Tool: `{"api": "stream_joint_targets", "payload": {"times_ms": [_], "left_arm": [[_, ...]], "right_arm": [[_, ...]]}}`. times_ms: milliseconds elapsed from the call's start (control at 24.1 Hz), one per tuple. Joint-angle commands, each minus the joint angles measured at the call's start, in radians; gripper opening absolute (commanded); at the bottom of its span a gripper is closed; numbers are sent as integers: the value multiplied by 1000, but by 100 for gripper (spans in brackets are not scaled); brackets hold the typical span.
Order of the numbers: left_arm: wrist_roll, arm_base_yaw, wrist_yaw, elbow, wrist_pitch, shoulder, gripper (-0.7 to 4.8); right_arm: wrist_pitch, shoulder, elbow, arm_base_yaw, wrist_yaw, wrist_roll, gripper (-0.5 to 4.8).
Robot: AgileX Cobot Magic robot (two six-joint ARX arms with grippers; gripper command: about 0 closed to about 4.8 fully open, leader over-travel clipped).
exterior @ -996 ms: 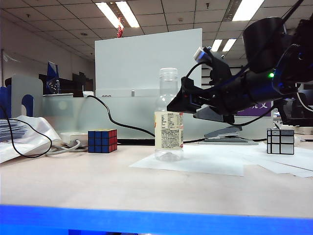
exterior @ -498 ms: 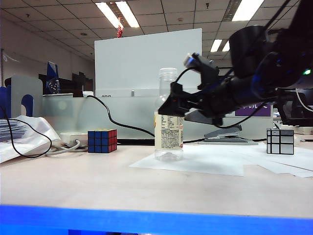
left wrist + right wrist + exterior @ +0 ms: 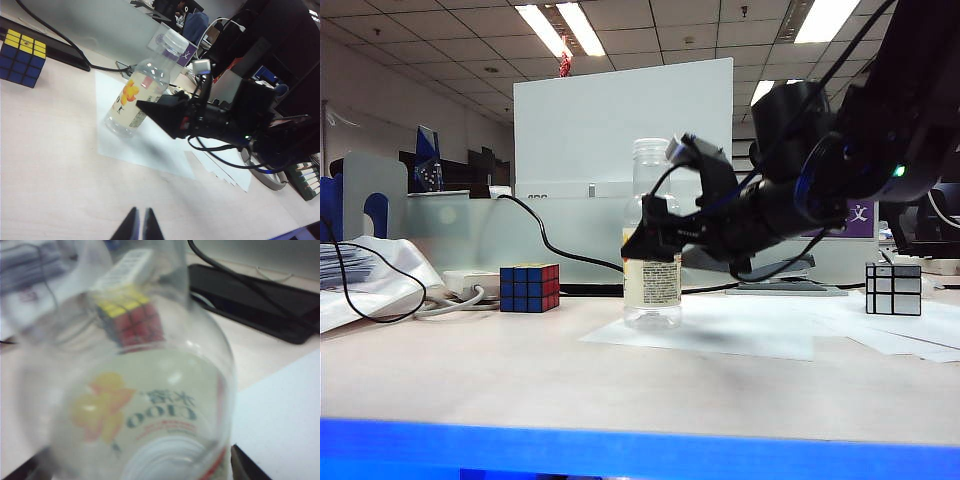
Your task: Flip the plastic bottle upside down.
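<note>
Exterior view: the plastic bottle (image 3: 652, 240) stands upright on a white paper sheet (image 3: 720, 335), near the middle of the table (image 3: 520, 370). The right gripper (image 3: 655, 240) reaches in from 3 o'clock, level with the label, its dark fingers spread wide on either side of the bottle body. Whether the pads touch the plastic cannot be told.

Right wrist view: the bottle (image 3: 145, 405) fills the frame, blurred, label with a yellow flower print facing the camera; one dark fingertip (image 3: 245, 467) shows just beside the bottle wall. Jaws apart, bottle between them.

Left wrist view: left gripper (image 3: 139, 229) sits well back from the bottle (image 3: 145, 90), fingers pressed together, holding nothing.

Surroundings, exterior view: colored cube (image 3: 529, 288) at 9 o'clock of the bottle, well apart. Black cable (image 3: 555, 250) runs behind, from 10 o'clock down toward the bottle's base. Silver mirror cube (image 3: 893, 288) at 3 o'clock, far side. White board (image 3: 610, 130) stands upright behind at 12 o'clock. Loose papers (image 3: 360, 280) at far 9 o'clock. Nothing stands between the right gripper and the bottle.
</note>
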Motion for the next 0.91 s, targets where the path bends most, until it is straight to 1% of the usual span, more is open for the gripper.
{"api": "stream_joint_targets", "payload": {"times_ms": [41,207,498,664,788,830,871,913], "left_arm": [[5,0,3,2,10,-2,27],[5,1,3,2,10,-2,27],[5,0,4,2,-1,-2,27],[5,0,3,2,-4,-2,27],[8,0,3,2,-4,-2,27],[8,0,3,2,-4,-2,27],[8,0,3,2,-4,-2,27],[8,0,3,2,-4,-2,27]], "right_arm": [[9,27,15,2,19,-5,479],[16,61,35,2,39,-5,479],[13,95,93,2,43,-4,479],[10,97,114,3,82,-3,479],[7,97,124,3,86,-3,479],[8,97,124,3,86,-3,407],[8,97,124,3,87,-3,225],[7,97,124,3,86,-3,103]]}}
